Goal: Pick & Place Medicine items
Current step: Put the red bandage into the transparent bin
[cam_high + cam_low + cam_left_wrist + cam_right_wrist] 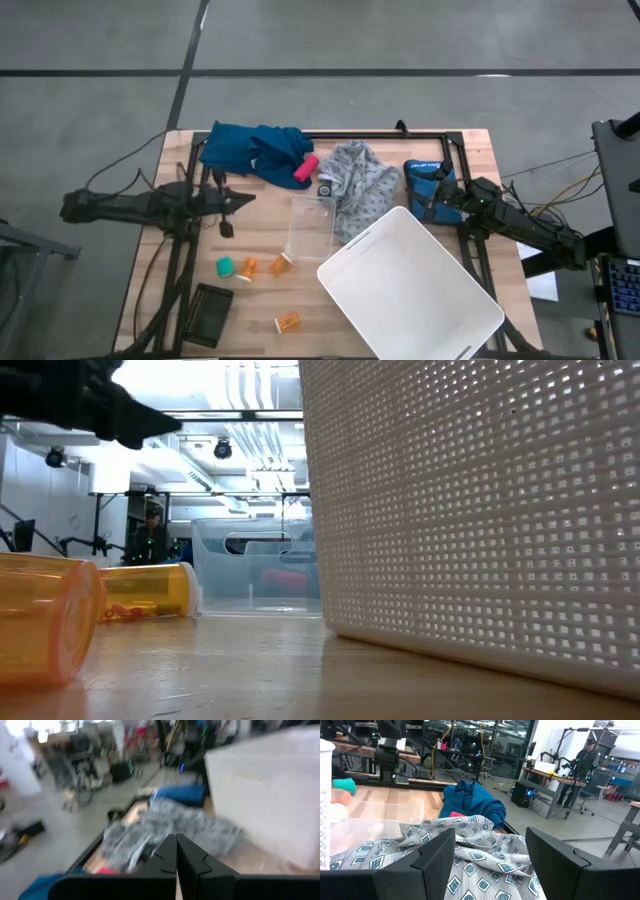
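Observation:
Three orange pill bottles with white caps lie on their sides on the table's near left: one [248, 267] beside a green-capped item, one [280, 264] next to it, and one [288, 322] nearer the front edge. Two of them show in the low view [40, 620] [150, 592]. My left gripper [240, 197] is shut and empty, above the table at the left, farther back than the bottles; its fingers meet in the left wrist view [176, 852]. My right gripper [490, 865] is open and empty at the far right [420, 200], beside the grey patterned cloth [470, 855].
A large white mesh basket [410, 288] fills the near right. A clear plastic container [311, 228] stands mid-table. A blue cloth [255, 150] with a pink item [306, 168] lies far left. A blue pouch [428, 178] lies far right, and a black ribbed object [208, 313] near left.

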Robot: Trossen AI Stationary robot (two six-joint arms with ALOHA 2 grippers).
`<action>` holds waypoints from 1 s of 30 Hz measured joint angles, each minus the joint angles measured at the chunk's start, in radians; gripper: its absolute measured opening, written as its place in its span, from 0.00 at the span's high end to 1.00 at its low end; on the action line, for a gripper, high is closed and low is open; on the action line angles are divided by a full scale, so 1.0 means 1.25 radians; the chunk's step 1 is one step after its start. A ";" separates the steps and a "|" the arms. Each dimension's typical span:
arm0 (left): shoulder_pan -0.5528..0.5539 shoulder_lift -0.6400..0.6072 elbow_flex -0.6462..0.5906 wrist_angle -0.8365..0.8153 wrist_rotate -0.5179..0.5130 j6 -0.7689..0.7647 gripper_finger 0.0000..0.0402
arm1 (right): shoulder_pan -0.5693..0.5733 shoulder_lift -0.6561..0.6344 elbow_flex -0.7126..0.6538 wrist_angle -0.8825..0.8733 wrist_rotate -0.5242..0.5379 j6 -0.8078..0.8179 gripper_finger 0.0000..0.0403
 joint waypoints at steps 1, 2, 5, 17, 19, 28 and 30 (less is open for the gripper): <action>0.001 0.037 0.022 -0.011 -0.016 -0.010 1.00 | 0.000 0.000 0.000 0.000 0.000 0.000 0.40; 0.004 0.073 0.044 -0.021 -0.033 -0.024 1.00 | 0.000 0.000 0.000 0.000 0.000 -0.002 0.40; 0.023 0.178 0.120 -0.048 -0.075 -0.100 1.00 | 0.000 0.000 0.000 0.000 0.000 0.000 0.40; 0.179 0.542 0.366 -0.183 0.011 -0.221 0.99 | 0.000 0.000 0.000 0.000 0.001 -0.001 0.40; 0.204 0.593 0.399 -0.211 0.023 -0.245 0.97 | 0.000 0.000 0.000 0.000 0.001 0.000 0.40; 0.320 0.751 0.486 -0.213 0.159 -0.256 0.52 | -0.001 0.000 0.000 0.000 0.001 0.000 0.40; 0.343 0.781 0.499 -0.207 0.159 -0.256 0.41 | -0.001 0.000 0.000 0.000 0.001 -0.001 0.40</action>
